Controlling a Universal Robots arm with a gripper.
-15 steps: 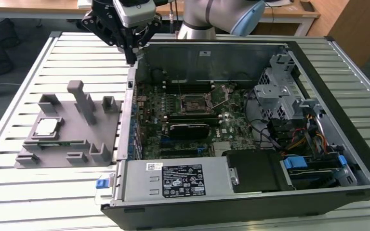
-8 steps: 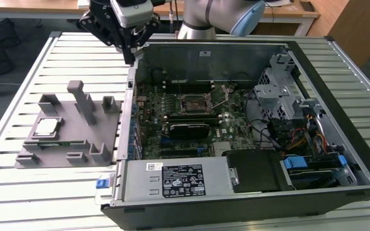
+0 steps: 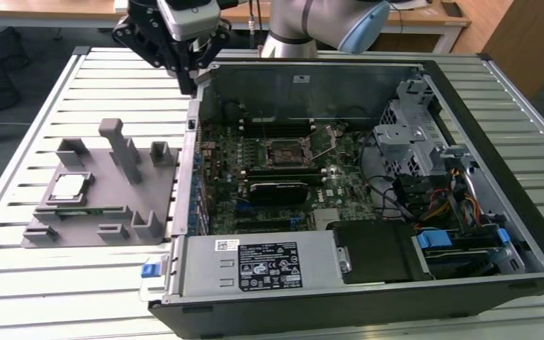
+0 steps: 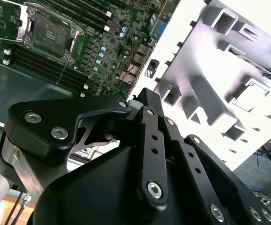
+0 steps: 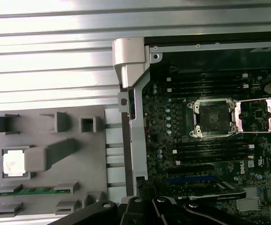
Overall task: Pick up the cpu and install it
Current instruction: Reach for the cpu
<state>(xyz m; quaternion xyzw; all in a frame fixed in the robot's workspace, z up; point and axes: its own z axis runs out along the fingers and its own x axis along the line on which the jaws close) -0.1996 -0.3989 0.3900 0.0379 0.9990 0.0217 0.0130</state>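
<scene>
Silvery cpu (image 3: 69,188) lay in the grey fixture (image 3: 83,237); claw (image 3: 189,81) hovered over the surface (image 3: 111,85), shut and empty.

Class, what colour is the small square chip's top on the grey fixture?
The small square chip is silvery-white; see first wrist view.

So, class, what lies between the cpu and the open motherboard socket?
In the first wrist view, between the cpu and socket stand a grey fixture post, a strip of slatted table and the case's side wall.
</scene>
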